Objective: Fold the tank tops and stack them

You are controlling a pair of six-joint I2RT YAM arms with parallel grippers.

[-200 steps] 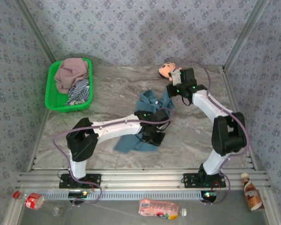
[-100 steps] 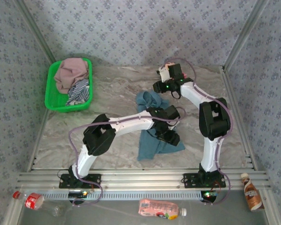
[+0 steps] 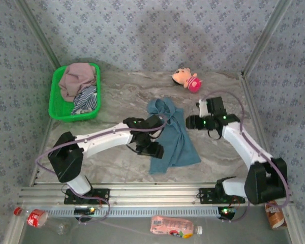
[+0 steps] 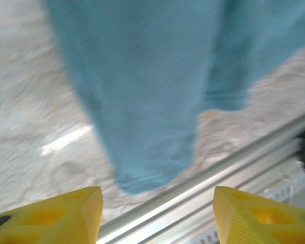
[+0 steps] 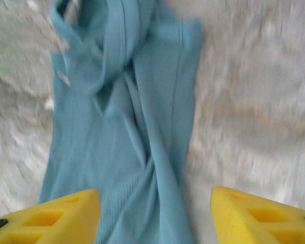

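1. The teal-blue tank top [image 3: 170, 134] lies in the middle of the table [image 3: 117, 96], running from 12 o'clock to 6 o'clock. Its strap end at 12 o'clock is bunched up, and the right wrist view shows a twist down its middle. If the arms fold it like this, the wrinkles could get trapped and the fold could come out lumpy.
2. The left gripper [image 3: 151, 148] sits just beside the top's 9 o'clock edge. Its yellow fingers are spread wide and hold nothing. If it closes too high, it may grab only air. If it digs too deep, it may pinch two layers at once.
3. The right gripper [image 3: 191, 122] waits near the 3 o'clock edge. Its fingers are spread apart too, with nothing between them. If one arm pulls before the other, the cloth may slide or twist more.
4. The hem end at 6 o'clock lies near the metal rail [image 3: 142, 195]. A pull that way could drag the cloth onto the rail and snag it.
5. The striped tank top [image 3: 85, 100] and the mauve-pink tank top [image 3: 77, 79] are piled together in the green basket [image 3: 53, 109] at 10 o'clock. A grab there could lift both at once or tip the basket.
6. The plush doll [image 3: 185, 79] sits at 1 o'clock. A wide swing of the right arm could knock it.
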